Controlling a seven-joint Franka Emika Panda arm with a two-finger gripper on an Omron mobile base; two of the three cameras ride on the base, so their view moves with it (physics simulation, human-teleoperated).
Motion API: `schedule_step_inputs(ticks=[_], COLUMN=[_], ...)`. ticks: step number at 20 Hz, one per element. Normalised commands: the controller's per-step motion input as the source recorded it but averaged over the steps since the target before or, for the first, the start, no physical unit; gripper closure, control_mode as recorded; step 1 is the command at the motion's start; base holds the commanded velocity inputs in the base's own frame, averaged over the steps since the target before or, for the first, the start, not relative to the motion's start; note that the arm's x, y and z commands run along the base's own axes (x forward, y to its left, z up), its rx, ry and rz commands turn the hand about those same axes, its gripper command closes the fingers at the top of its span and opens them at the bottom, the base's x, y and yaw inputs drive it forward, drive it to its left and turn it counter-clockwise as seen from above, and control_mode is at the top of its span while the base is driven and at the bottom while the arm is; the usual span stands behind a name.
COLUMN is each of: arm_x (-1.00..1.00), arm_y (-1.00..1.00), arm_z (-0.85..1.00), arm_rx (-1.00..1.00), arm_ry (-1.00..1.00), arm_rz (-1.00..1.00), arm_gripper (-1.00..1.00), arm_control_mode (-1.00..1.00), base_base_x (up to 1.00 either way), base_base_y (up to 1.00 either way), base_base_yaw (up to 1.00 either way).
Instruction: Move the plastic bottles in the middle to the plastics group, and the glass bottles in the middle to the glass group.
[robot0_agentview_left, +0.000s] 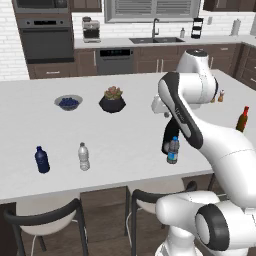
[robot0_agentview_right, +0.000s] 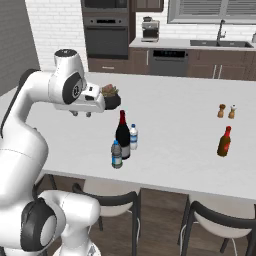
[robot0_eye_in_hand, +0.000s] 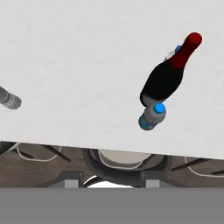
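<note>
No lettering can be read anywhere; the bottle labels are too blurred to make out.

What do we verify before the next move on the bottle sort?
1. Gripper empty: ok, holds nothing, above the white counter.
2. Jaws open for a grasp: ok, open.
3. Middle bottles upright: ok; near-black glass bottle with red cap, blue-capped blue-labelled plastic water bottle, pale-capped clear water bottle.
4. Finger room between them: not ok, tightly clustered.
5. Plastics group standing: ok; squat navy bottle, white-labelled clear bottle.
</note>
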Motion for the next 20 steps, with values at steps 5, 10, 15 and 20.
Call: schedule_step_inputs(ticks=[5,10,15,20], arm_x=[-0.11,-0.18,-0.01,0.00], arm_y=[-0.06,-0.24,-0.36,-0.44], arm_z=[0.00,0.00,-0.02,-0.27], arm_rx=[-0.01,-0.04,0.00,0.00], arm_ry=[0.20,0.19,0.02,0.00], arm_rz=[-0.05,-0.03,-0.01,0.00], arm_gripper=[-1.00,-1.00,-1.00,-1.00], arm_control_mode=[-1.00,-1.00,-1.00,-1.00], base_base_x=[0.00,0.00,0.00,0.00], base_base_y=[0.00,0.00,0.00,0.00], base_base_yaw=[0.00,0.00,0.00,0.00])
